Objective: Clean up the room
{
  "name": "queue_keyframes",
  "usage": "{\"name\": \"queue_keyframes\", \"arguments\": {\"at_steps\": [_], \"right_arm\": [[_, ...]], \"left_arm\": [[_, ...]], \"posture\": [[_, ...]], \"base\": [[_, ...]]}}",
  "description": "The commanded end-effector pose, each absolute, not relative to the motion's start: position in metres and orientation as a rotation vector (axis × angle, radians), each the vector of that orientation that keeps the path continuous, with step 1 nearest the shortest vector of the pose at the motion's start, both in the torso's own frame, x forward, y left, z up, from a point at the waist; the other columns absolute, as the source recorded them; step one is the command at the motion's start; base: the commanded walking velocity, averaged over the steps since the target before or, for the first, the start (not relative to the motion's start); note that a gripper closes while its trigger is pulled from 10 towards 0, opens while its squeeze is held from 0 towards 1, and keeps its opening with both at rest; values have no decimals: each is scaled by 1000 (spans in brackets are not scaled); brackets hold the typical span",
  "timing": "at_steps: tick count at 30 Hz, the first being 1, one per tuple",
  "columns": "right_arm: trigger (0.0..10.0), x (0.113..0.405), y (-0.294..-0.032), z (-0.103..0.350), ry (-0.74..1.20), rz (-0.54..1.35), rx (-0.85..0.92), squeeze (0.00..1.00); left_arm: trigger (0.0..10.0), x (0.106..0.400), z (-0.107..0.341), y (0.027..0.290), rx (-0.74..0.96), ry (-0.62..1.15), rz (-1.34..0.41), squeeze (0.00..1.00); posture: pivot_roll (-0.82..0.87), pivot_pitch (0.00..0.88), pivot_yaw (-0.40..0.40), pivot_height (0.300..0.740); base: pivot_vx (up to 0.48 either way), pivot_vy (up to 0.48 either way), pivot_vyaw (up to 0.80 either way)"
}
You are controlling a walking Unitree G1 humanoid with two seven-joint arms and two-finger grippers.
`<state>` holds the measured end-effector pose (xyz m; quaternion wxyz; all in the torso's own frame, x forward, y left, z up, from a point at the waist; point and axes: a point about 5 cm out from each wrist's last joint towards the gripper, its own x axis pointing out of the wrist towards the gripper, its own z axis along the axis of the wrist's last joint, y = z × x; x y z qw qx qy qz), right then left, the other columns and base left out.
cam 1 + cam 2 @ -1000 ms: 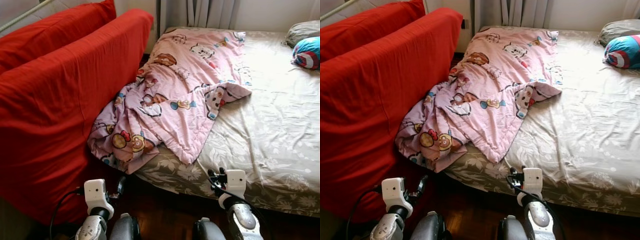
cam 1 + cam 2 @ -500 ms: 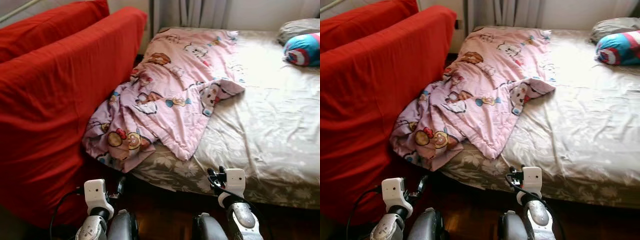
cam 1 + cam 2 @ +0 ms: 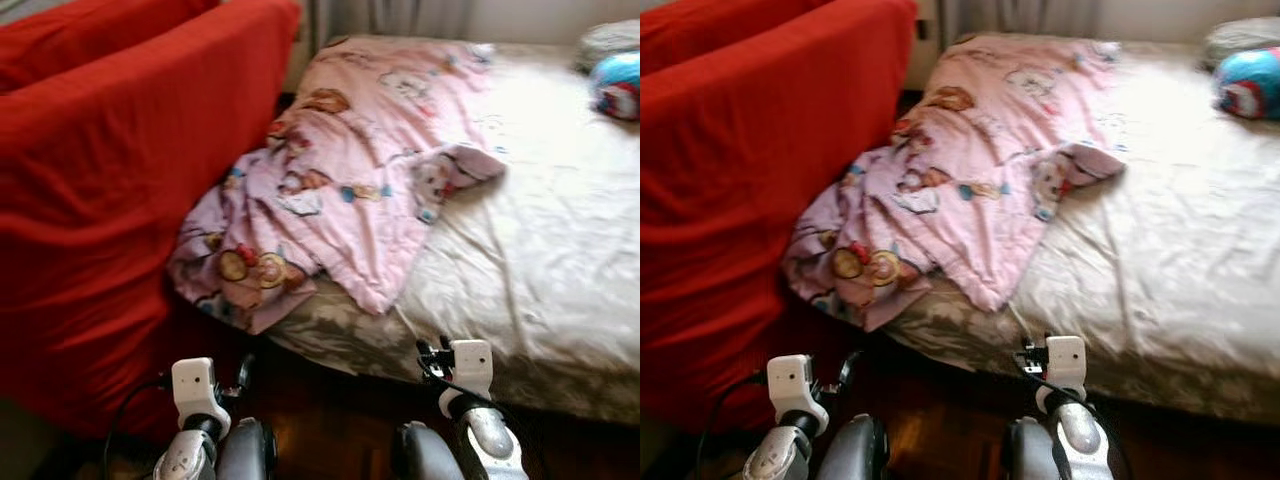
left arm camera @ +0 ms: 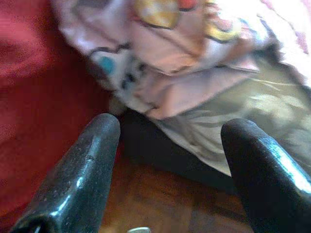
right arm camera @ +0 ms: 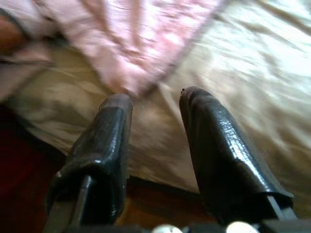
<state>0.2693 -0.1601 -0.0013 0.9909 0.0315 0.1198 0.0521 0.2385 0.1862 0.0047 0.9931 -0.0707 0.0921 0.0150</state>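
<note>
Bed [image 3: 560, 250] holds pink cartoon blanket [image 3: 350, 190]; print lettering unreadable.

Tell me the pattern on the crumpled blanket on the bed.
Pink blanket with cartoon characters, clearest in the left eye view.

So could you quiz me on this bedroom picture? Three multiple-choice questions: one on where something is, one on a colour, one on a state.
1. Where does the pink cartoon blanket lie?
A. on the floor
B. on the bed's left side, a corner hanging off beside the sofa
C. folded on the pillow

2. What colour is the sofa?
A. red
B. grey
C. green

3. How are the left gripper fingers?
A. clamped on the blanket
B. shut
C. apart, holding nothing

Answers: 1 B, it spills over the bed edge; 2 A, its cover is red; 3 C, a wide gap shows.
</note>
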Motion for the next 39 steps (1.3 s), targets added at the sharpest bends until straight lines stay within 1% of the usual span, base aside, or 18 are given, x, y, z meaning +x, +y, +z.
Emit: {"name": "queue_keyframes", "arguments": {"at_steps": [1, 9, 13, 18, 23, 29, 30, 37, 39], "right_arm": [[10000, 266, -165, -4, 250, 89, 62, 0], [10000, 267, -165, -3, 243, 86, 73, 0], [10000, 267, -164, -3, 248, 115, 43, 0], [10000, 267, -164, -4, 253, 117, 49, 0], [10000, 267, -163, -3, 254, 127, 40, 0], [10000, 267, -160, -3, 251, 145, 36, 0], [10000, 266, -160, -4, 252, 142, 46, 0], [10000, 267, -160, -7, 286, 122, 58, 0], [10000, 268, -160, -10, 324, 95, 100, 0]], "left_arm": [[10000, 238, 5, 185, -144, 187, 26, 0], [10000, 238, 4, 185, -145, 189, 26, 0], [10000, 238, 4, 185, -146, 189, 26, 0], [10000, 238, 4, 184, -148, 189, 26, 0], [10000, 238, 4, 184, -149, 186, 27, 0], [10000, 238, 4, 183, -151, 184, 27, 0], [10000, 238, 4, 183, -153, 185, 26, 0], [10000, 238, 5, 182, -153, 186, 21, 0], [10000, 238, 5, 182, -150, 188, 20, 0]], "posture": [[-89, 152, 25, 620], [-91, 151, 25, 620], [-91, 152, 23, 620], [-91, 154, 21, 620], [-92, 158, 20, 620], [-93, 162, 19, 620], [-93, 162, 19, 620], [-93, 167, 21, 620], [-92, 169, 22, 620]], "base": [[300, 0, 0], [302, 0, 0], [300, 0, 0], [301, 0, 505], [299, 0, 0], [303, 0, 752], [274, 0, 0], [0, 0, 0], [0, 0, 0]]}}
